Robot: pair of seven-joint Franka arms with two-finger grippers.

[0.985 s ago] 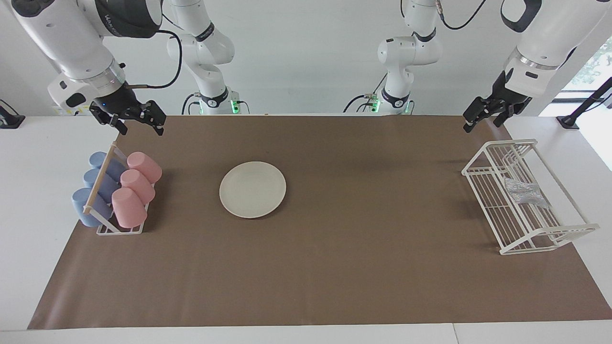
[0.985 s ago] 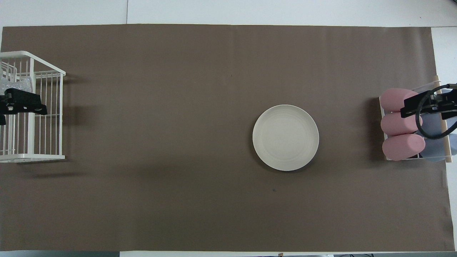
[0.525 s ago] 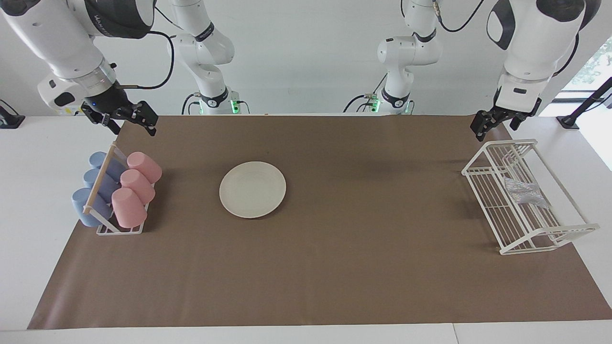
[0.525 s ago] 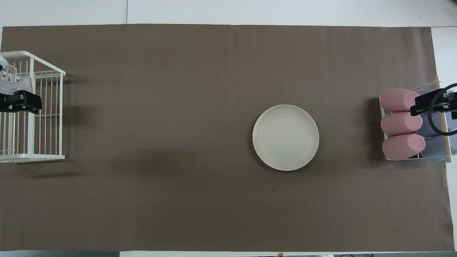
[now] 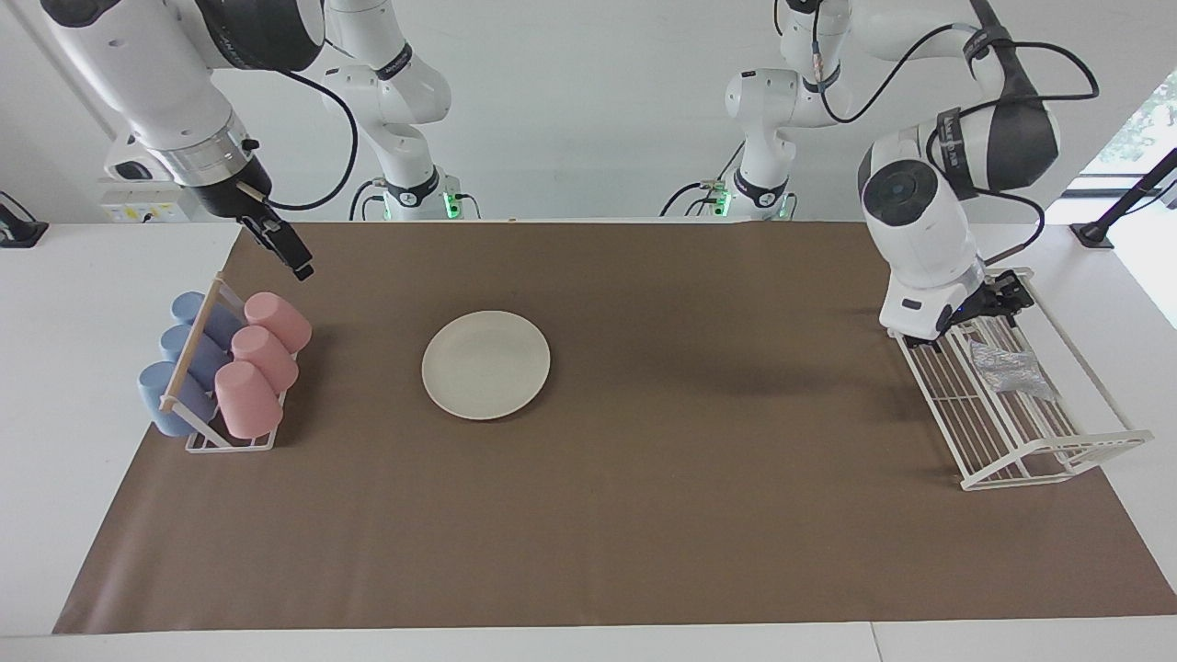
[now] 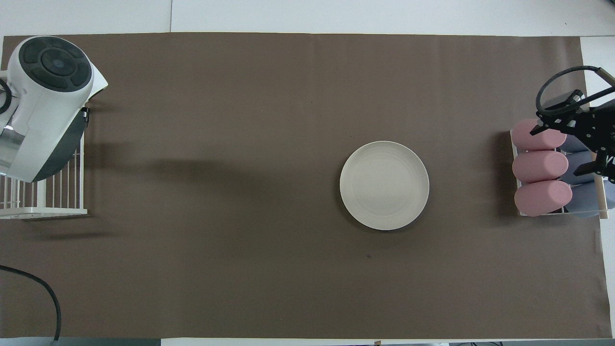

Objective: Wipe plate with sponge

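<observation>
Reaching into a wire rack for something that soft looks like the risky bit. From the facing view, the left gripper sits low over the robots' end of the white wire dish rack, at the left arm's end of the desk, with the sponge lying in the rack just beside it, apparently not touched yet. I can't tell whether its fingers are spread or closed; the wrist hides them. If they come down off-line they could catch a rack wire instead of the pad, or drag the light rack across the brown mat. The sponge is a crumpled, silvery mesh pad, thin and floppy, so a shallow pinch might slip off it.

The plate lies flat on the mat, cream-white and bare, well apart from the rack, toward the right arm's end. The right gripper waits in the air near the cup rack with its pink and blue cups; its fingers are spread open.

From the overhead view, the left arm's bulky wrist covers most of the dish rack, and the sponge is hidden under it. The plate shows faint rings and a shallow rim, unheld, so a hard wipe could slide it. The right gripper hangs over the cup rack.
</observation>
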